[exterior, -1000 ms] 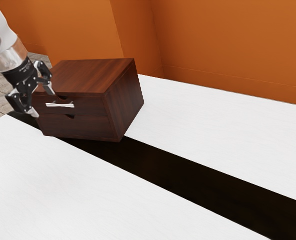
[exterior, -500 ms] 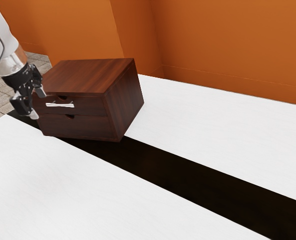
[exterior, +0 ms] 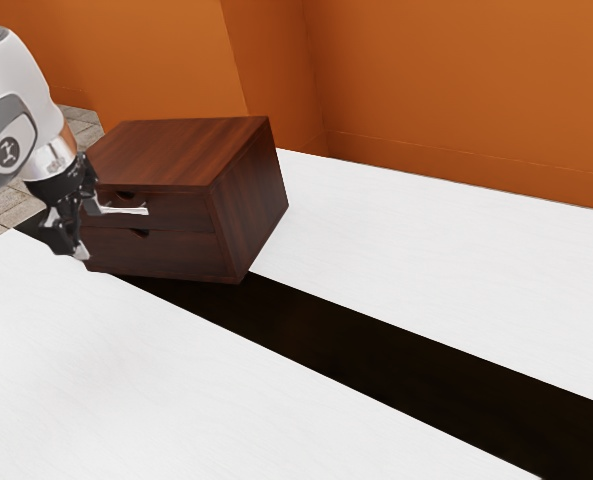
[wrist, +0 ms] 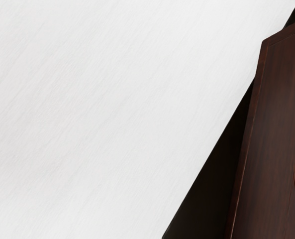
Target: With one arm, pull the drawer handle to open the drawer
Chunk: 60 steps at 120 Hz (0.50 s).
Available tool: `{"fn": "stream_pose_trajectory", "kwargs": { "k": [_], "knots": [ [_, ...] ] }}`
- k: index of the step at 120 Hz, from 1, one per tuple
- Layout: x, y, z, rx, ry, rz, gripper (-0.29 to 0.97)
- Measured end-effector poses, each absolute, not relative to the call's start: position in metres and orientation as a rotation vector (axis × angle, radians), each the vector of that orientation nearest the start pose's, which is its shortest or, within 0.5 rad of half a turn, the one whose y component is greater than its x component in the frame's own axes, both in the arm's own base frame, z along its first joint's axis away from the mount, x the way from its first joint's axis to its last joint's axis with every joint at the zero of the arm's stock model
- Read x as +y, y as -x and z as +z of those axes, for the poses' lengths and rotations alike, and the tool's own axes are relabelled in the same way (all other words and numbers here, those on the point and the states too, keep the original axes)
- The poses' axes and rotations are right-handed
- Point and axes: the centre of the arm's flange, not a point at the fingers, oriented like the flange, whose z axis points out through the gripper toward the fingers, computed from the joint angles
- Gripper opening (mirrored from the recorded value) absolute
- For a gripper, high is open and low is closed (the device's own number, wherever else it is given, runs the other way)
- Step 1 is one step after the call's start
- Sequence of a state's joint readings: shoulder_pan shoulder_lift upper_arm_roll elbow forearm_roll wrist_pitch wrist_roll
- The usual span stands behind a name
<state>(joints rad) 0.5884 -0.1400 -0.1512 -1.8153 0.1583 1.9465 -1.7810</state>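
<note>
In 1 second my gripper [exterior: 79,222] has swung down against the cabinet's [exterior: 191,150] front, at the handle's [exterior: 126,209] outer end. I cannot tell whether it is pinching the handle. The top drawer [exterior: 176,212] sits flush in the cabinet, so the pull comes next.

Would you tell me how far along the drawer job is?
Done: the gripper sits at the end of the handle. In hand: the grasp, though I cannot tell if it holds. Left: the whole pull; the drawer front looks flush with the cabinet.
</note>
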Motion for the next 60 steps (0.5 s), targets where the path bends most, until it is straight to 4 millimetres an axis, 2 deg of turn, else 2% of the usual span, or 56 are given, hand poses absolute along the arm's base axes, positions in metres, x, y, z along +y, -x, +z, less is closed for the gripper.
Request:
{"fn": "stream_pose_trajectory", "kwargs": {
  "k": [13,24,36,60],
  "knots": [
    [0.246,-0.498,0.607,2.716,-1.443,0.519,0.58],
    [0.263,-0.501,0.597,2.714,-1.428,0.513,0.57],
    [0.276,-0.5,0.597,2.701,-1.411,0.522,0.57],
    [0.271,-0.52,0.602,2.634,-1.465,0.554,0.57]
  ]
}}
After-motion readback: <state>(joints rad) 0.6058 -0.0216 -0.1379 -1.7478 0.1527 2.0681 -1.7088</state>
